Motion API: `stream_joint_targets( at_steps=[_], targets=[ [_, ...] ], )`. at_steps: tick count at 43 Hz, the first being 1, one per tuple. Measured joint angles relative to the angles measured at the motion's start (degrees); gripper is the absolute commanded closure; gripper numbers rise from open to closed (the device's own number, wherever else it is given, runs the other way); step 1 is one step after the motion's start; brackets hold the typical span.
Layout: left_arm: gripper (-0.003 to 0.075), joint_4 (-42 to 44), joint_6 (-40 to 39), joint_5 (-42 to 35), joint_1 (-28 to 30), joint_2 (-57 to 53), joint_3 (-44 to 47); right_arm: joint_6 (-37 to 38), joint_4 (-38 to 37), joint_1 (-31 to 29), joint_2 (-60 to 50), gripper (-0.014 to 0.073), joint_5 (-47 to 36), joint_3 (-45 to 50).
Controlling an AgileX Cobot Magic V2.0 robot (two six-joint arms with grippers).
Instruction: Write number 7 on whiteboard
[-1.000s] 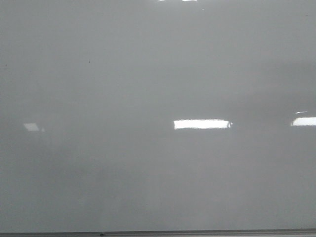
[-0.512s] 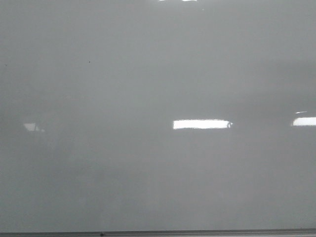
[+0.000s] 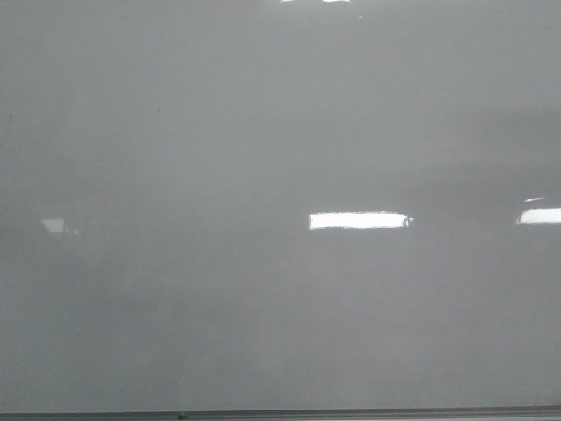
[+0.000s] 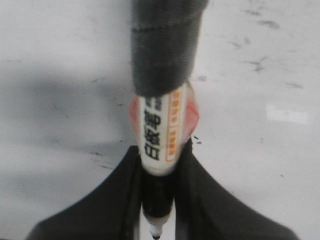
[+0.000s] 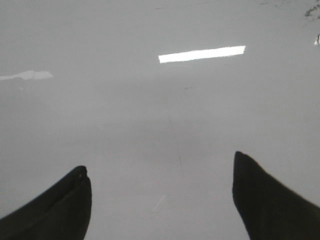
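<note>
Grey whiteboard is showing no 7; left hand is clamping a marker against it, right hand is gaping wide.

— Free room on whiteboard?
— Plenty, front view: bare corner to corner, down to metal bottom edge.
— Obstacles?
— Only marker clamped in left gripper, tip close to board. Right gripper spread wide, bare board btwn fingers.
</note>
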Motion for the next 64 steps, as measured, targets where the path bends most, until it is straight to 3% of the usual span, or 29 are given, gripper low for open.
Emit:
stream_joint_targets(
  at_steps=[7, 17, 22, 28, 35, 39, 46, 64],
  targets=[
    [0.0741, -0.2, 0.0, 14.2, -3.2, -4.3, -3.6, 0.0, 0.7, 0.0, 0.0, -0.0006, 2.1, -0.5],
    [0.0741, -3.7, 9.9, 36.2, -16.2, -5.2, -11.6, -1.3, 1.2, 0.8, 1.9, -0.0006, 11.0, -6.6],
    [0.0741, -10.9, 24.1, 37.0, -25.1, -6.9, -13.3, -4.5, 2.9, 3.7, 5.7, -0.0006, 15.0, -9.9],
    [0.0741, -21.2, 40.2, 37.4, -37.8, -11.0, -13.6, -14.0, 7.8, 9.8, 11.8, -0.0006, 21.3, -14.1],
    [0.0741, -23.2, 44.1, 39.7, -48.4, -15.6, -13.6, -29.6, 16.8, 18.6, 18.7, -0.0006, 32.7, -20.8],
    [0.0741, -23.2, 44.6, 40.0, -52.8, -17.4, -13.6, -34.8, 21.4, 22.7, 22.2, -0.0006, 39.0, -25.2],
    [0.0741, -23.2, 44.7, 40.4, -56.7, -18.2, -13.6, -38.0, 24.4, 29.0, 29.0, -0.0006, 42.8, -32.0],
    [0.0741, -23.2, 44.7, 40.4, -57.2, -18.2, -13.6, -38.4, 24.7, 43.1, 47.3, -0.0006, 41.8, -45.6]
  ],
)
